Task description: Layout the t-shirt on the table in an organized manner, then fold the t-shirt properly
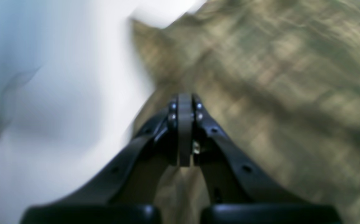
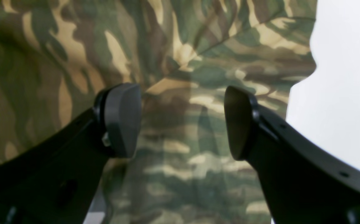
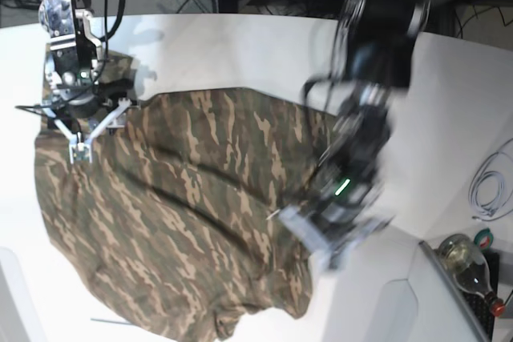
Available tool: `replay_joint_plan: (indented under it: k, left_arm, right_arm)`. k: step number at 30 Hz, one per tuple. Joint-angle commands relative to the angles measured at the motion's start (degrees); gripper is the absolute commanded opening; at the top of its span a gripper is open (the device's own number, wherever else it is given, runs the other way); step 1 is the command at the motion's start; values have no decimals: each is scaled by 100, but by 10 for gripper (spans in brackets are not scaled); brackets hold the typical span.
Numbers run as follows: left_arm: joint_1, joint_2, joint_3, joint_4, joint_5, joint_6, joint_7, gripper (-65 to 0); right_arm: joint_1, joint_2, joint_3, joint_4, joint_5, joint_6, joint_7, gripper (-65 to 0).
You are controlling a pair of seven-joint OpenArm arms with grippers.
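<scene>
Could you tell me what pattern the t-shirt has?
Camouflage: olive, brown and tan on the t-shirt; clearest in the right wrist view.

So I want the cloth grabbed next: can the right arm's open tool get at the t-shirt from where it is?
Probably yes. The right tool is open directly above the t-shirt, with nothing between its pads and the cloth; the left tool is shut.

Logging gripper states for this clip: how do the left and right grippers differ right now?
The left gripper has its jaws pressed shut, while the right gripper stands open with a wide gap. The left gripper's views are motion-blurred; the right gripper appears sharp. Both are over the t-shirt; whether either touches it is unclear.
</scene>
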Motion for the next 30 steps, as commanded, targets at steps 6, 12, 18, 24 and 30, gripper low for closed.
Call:
replay_joint_plan:
  k: [6,12,18,24,30]
  left_arm:
    - [2099,-824,-723,1885,-178,-285,-347,-239]
    - [2978,-1035,-1576,1155,-1514,-821,-1507,-69]
    - [2951,-1018,-1699,364,-2482,-865,-1674,-125]
    - [2512,-728,-1690,-23,-2543,-874,-1674,-125]
    - [2046,-649,-1110,-621,-2543,-865,-1674,-207]
  right_arm:
    - [-106,39,16,393,-3,-14,131,-260]
    - [-106,21,16,393,15,-14,131,-260]
    - [-115,21,16,393,6,-14,131,-260]
    - [-176,21,16,393,6,-14,131,-260]
    - [-194,21,16,393,-3,-14,131,-260]
